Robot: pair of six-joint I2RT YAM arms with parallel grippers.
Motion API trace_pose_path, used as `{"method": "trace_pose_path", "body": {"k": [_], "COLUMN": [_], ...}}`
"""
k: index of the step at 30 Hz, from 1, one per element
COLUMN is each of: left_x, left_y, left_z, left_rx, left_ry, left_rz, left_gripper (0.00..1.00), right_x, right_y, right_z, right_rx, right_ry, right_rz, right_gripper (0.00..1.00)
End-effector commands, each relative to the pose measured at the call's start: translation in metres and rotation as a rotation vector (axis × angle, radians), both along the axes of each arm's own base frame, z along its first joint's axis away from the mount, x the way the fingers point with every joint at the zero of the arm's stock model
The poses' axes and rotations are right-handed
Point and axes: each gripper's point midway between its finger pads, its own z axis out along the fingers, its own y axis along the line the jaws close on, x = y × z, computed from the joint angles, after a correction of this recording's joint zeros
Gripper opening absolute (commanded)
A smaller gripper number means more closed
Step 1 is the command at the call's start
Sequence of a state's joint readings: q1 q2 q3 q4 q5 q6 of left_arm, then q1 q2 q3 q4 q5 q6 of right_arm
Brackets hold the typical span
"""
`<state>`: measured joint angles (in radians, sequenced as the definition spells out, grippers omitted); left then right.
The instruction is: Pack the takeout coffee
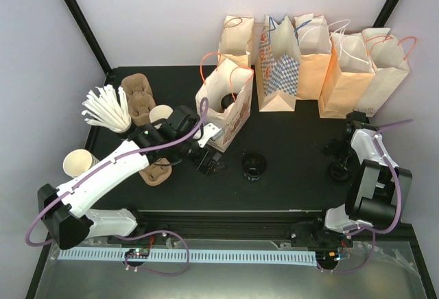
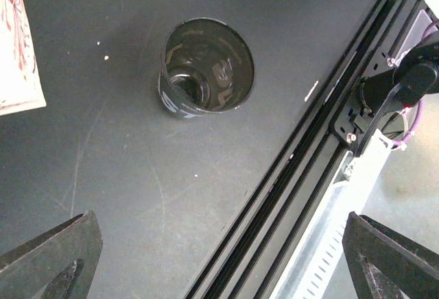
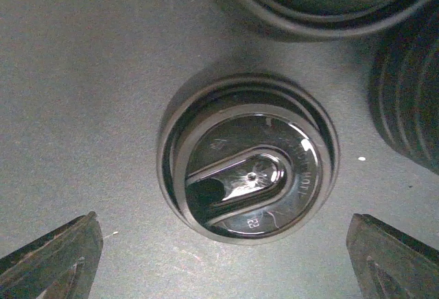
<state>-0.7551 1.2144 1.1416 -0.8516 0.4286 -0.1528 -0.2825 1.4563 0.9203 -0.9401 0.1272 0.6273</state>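
Arm bases sit at the near edge of the desk [image 1: 288,127]. Left hand [image 1: 209,160], fingers wide apart and holding nothing, hangs just beside the near side of an open paper bag [image 1: 236,117] that stands toward the middle of the desk. Takeout coffee [image 1: 225,99] stands inside that bag; only its round black lid shows through the mouth. Black open cup [image 1: 254,165] with pale lettering stands upright between the bag and the near edge, apart from both hands. Right hand [image 1: 337,160], fingers likewise wide apart, hovers near the right edge over a loose black lid [image 3: 250,169], one finger on either side. Further paper bags [image 1: 315,59] line the far edge.
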Motion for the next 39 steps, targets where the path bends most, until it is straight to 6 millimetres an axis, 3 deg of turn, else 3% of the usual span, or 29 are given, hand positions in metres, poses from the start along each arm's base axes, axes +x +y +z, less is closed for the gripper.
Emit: {"method": "trace_pose_path", "body": {"k": [1, 14, 30, 36, 39], "left_x": [0.004, 0.007, 0.009, 0.010, 0.009], "left_y": [-0.003, -0.004, -0.004, -0.005, -0.004], "left_z": [0.006, 0.003, -0.004, -0.005, -0.006], "left_rx": [0.028, 0.037, 0.048, 0.045, 0.044], "left_ry": [-0.008, -0.017, -0.015, -0.014, -0.013], "left_rz": [-0.015, -0.013, -0.012, -0.004, 0.000], "left_gripper": [0.99, 0.99, 0.99, 0.99, 0.99], "right_x": [0.007, -0.003, -0.004, -0.009, -0.008], "right_y": [0.005, -0.009, -0.007, -0.006, -0.004], "right_z": [-0.008, -0.024, -0.038, -0.043, -0.043], "right_rx": [0.058, 0.082, 0.141, 0.146, 0.152], "right_ry": [-0.031, 0.015, 0.024, 0.045, 0.036], "right_rz": [0.052, 0.027, 0.024, 0.025, 0.026], "right_gripper": [1.00, 1.00, 0.88, 0.94, 0.88]}}
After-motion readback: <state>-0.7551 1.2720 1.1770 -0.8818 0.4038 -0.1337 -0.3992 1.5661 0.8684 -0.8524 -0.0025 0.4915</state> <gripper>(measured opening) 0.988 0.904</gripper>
